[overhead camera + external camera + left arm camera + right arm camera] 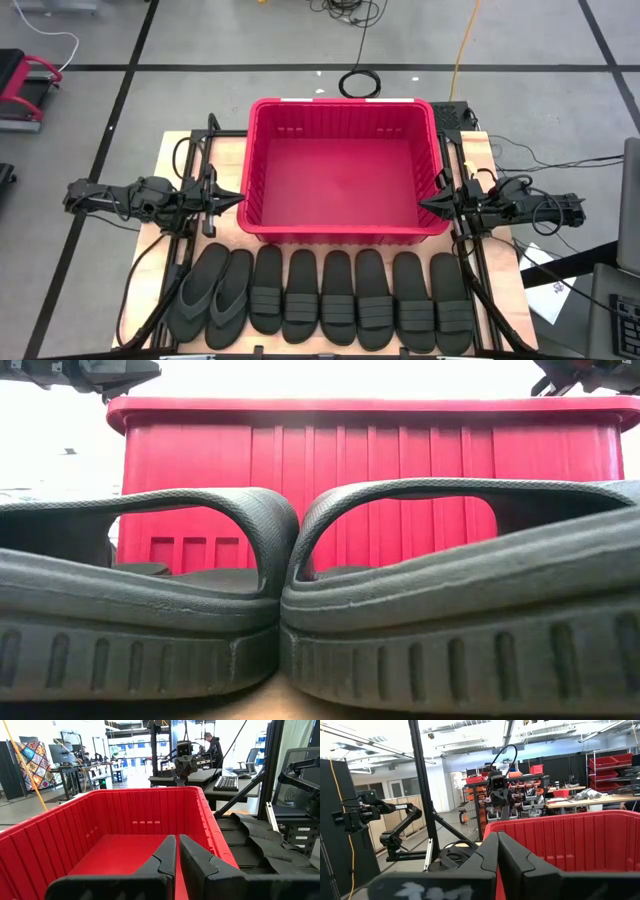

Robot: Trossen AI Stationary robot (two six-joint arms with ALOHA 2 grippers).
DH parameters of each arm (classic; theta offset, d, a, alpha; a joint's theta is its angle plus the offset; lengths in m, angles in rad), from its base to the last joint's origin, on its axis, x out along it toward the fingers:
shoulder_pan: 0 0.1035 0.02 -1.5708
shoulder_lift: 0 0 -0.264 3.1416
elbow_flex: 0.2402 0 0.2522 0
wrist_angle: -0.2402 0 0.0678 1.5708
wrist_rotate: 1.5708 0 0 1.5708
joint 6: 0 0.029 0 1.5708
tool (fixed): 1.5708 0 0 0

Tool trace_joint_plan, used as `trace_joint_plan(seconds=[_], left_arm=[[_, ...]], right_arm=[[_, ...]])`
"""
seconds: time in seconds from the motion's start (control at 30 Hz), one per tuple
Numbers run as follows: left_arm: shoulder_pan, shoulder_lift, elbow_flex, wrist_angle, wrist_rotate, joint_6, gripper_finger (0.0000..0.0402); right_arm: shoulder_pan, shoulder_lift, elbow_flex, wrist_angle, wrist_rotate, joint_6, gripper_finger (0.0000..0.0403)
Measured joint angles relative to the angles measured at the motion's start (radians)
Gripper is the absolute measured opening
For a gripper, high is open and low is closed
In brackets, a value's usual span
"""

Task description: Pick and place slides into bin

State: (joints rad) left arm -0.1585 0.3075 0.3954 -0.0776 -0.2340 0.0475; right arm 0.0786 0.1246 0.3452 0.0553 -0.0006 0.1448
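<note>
Overhead camera looks straight down on the table, taking in the red bin [342, 170]. Table-height camera sits close behind two slides [300, 620], facing the bin. Each wrist camera looks across the bin at the opposite arm.

the red bin [343, 232] sits at the middle of my desk, open side up, slotted walls and a thick rim, nothing inside it. in front of it eight black slides [319, 297] lie in one row, soles down, side by side: two flip-flops [213, 295] at my left, six band-strap ones beside them.
</note>
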Motion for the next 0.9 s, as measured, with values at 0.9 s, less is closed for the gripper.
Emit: trace_joint_plan(seconds=[0.9], left_arm=[[-0.001, 0.000, 0.000, 0.026, -0.026, 0.015, 0.0026]], right_arm=[[0.000, 0.000, 0.000, 0.005, 0.000, 0.192, 0.0000]])
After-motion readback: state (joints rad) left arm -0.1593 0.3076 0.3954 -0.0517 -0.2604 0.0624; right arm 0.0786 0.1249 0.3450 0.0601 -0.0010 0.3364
